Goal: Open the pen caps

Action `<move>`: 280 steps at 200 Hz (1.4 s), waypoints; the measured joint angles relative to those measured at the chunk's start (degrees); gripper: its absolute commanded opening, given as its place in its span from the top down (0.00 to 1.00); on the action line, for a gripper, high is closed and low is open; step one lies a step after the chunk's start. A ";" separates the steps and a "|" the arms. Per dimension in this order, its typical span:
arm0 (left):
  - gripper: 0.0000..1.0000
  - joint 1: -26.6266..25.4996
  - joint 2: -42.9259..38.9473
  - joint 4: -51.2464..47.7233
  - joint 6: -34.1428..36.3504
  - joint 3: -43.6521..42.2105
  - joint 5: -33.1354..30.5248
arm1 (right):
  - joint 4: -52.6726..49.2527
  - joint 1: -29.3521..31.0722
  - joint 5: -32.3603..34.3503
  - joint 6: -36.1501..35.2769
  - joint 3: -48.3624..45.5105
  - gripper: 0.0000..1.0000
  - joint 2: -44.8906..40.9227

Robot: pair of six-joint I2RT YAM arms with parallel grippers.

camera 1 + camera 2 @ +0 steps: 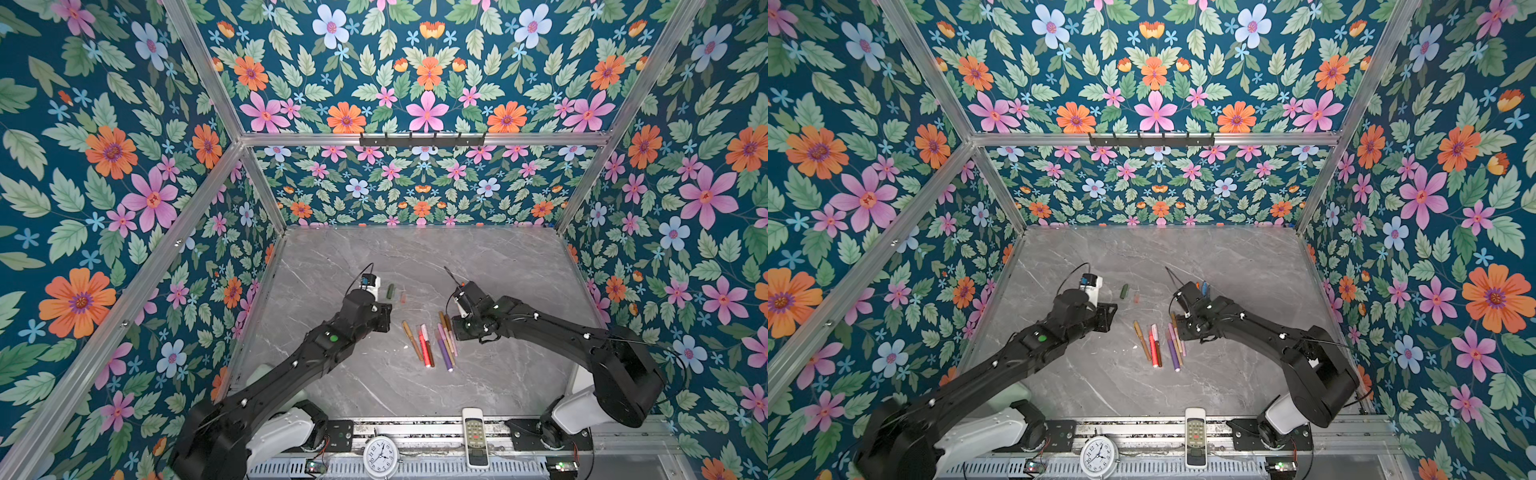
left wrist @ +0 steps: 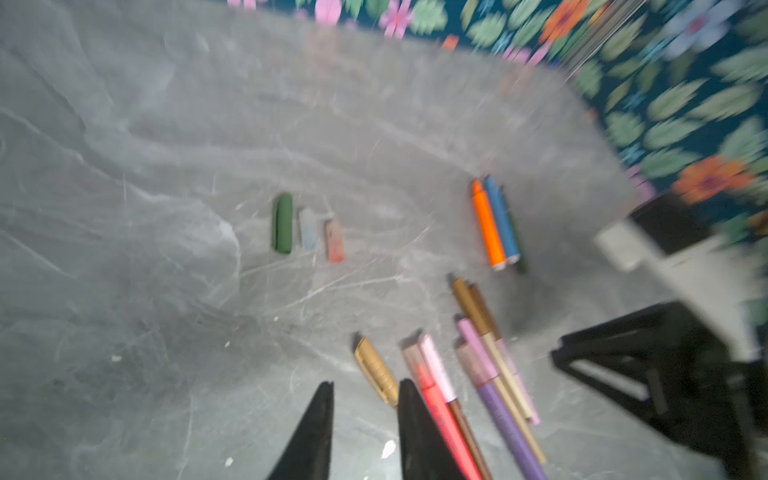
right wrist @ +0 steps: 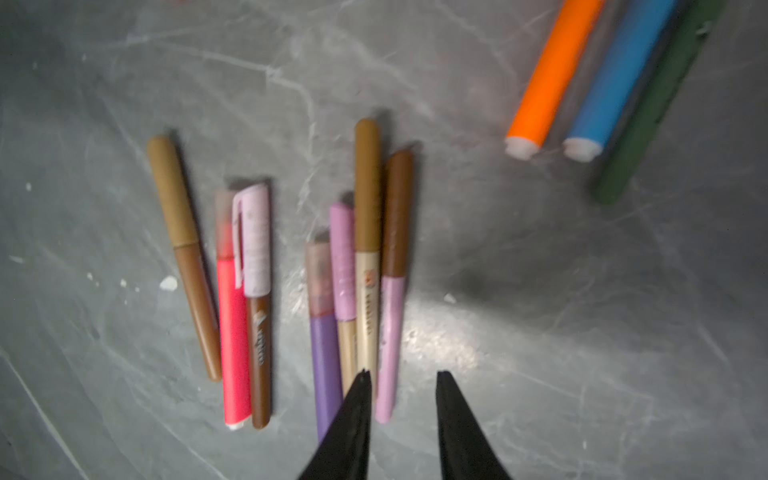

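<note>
Pen caps [image 2: 308, 235], three loose ones in green, clear and reddish, lie side by side near the middle of the grey marble desk [image 1: 478, 257]. The left arm [image 1: 291, 365] and right arm [image 1: 540, 324] reach in from the front corners, wrists bent down. Bare marble runs to the back edge. Seven capped pens [image 1: 432, 340] lie between the wrists, and three uncapped pens [image 3: 619, 79] lie just beside them toward the right edge. The left claw [image 2: 366, 384] and right claw [image 3: 403, 374] each hang a little apart, gripping nothing.

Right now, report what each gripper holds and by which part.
Nothing is held. The left gripper and the right gripper both have their jaws apart and empty, near the pens lying on the table.
</note>
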 measured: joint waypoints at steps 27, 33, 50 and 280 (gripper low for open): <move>0.52 -0.04 -8.20 6.78 -0.90 -7.04 -3.89 | -0.98 8.55 4.02 2.19 2.40 0.71 1.11; 0.53 -0.04 -8.61 7.32 -1.22 -7.61 -4.76 | -1.16 9.44 4.55 2.82 3.06 0.71 1.64; 0.54 0.02 -7.72 7.21 -1.88 -7.13 -6.49 | -1.84 10.99 5.51 4.42 4.66 0.71 3.41; 0.08 0.02 -14.49 -4.52 -6.25 -4.28 -20.87 | -1.64 14.23 -0.90 7.08 15.98 0.71 20.87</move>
